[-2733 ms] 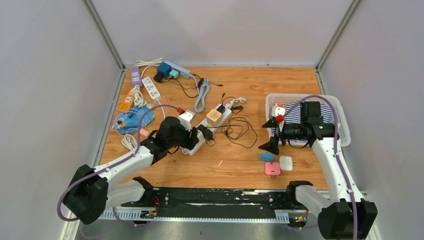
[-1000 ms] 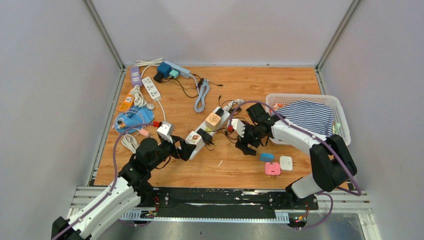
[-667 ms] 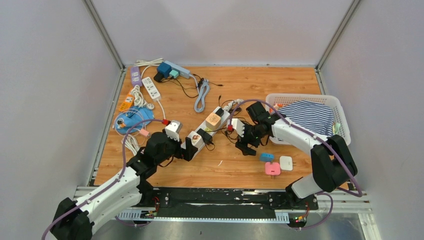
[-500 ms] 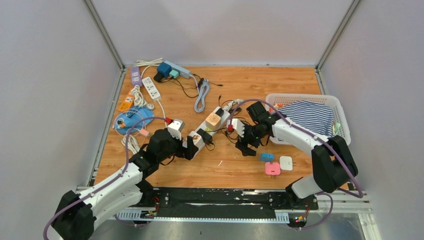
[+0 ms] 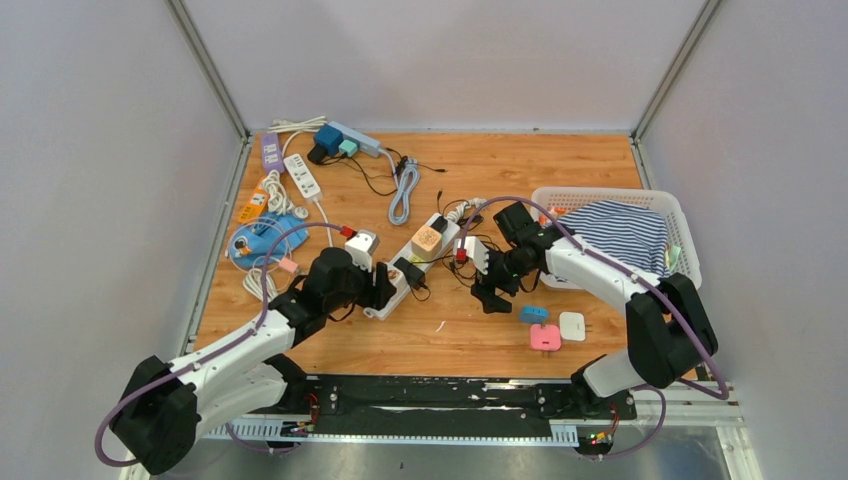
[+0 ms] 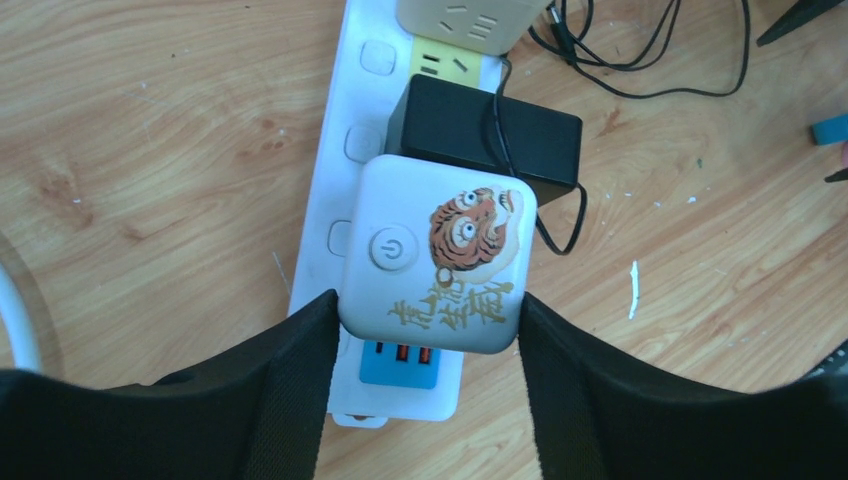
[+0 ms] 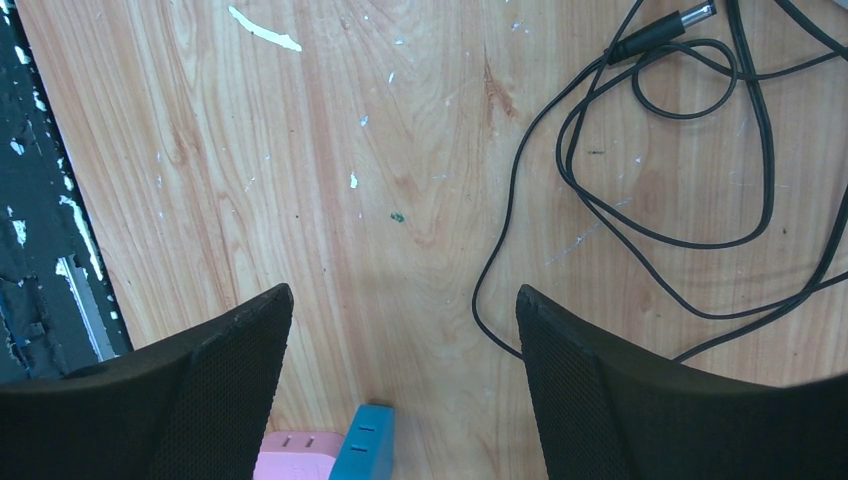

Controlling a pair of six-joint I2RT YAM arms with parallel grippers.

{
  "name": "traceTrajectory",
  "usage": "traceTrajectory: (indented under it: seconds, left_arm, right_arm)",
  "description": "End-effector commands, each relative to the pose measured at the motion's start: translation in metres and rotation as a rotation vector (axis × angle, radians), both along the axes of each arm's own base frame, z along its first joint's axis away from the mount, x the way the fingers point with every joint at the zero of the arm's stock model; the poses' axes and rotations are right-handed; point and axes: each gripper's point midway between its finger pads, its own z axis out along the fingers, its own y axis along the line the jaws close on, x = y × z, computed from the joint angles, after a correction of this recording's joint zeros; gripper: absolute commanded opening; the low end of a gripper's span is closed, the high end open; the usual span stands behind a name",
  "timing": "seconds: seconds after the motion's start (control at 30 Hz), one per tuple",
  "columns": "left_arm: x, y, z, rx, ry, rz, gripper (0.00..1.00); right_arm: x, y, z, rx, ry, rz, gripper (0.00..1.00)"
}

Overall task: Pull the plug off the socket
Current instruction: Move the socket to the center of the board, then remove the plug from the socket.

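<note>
High fixed view over whole table (image 5: 560, 180), both wrist views straight down, close, power strip (image 6: 330, 200) shared with overhead.

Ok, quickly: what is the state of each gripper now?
Left gripper: closing on the white plug.
Right gripper: open, holding nothing.

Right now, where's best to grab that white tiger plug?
Pinch the tiger plug by its two flat side walls, coming from above: it stands proud of the power strip, the black adapter blocks its far side, and the left gripper straddles it.
</note>
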Motion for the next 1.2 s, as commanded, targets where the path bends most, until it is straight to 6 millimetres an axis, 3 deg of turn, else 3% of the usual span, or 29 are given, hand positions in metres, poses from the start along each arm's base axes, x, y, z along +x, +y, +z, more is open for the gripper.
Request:
traceTrajectory:
  seconds: [0.0,0.2,0.6,0.87,1.03,1.17]
  left_arm:
    - [0.002,-0.007,0.005,-0.001,-0.008,-0.018,0.51]
    - [-0.005,-0.016,0.005,-0.023,0.017,-0.053,0.37]
    - [-0.027,-0.047,0.011,-0.074,0.037,-0.088,0.43]
    - [-0.034,-0.059,0.016,-0.099,0.028,-0.113,0.70]
    - [-0.037,-0.055,0.052,-0.191,-0.067,-0.119,0.94]
    - [-0.038,-0.045,0.080,-0.239,-0.181,-0.117,1.00]
  right_arm:
    - [-0.006,0.009,0.017,0.043,-0.005,0.029,0.84]
    - [-0.008,0.011,0.021,0.061,-0.005,0.033,0.84]
    - [-0.014,0.019,0.034,0.123,0.020,0.033,0.84]
    - [-0.019,0.028,0.048,0.184,0.041,0.032,0.86]
    - [-0.022,0.039,0.067,0.252,0.079,0.022,0.86]
    - [-0.019,0.048,0.087,0.300,0.073,0.018,0.85]
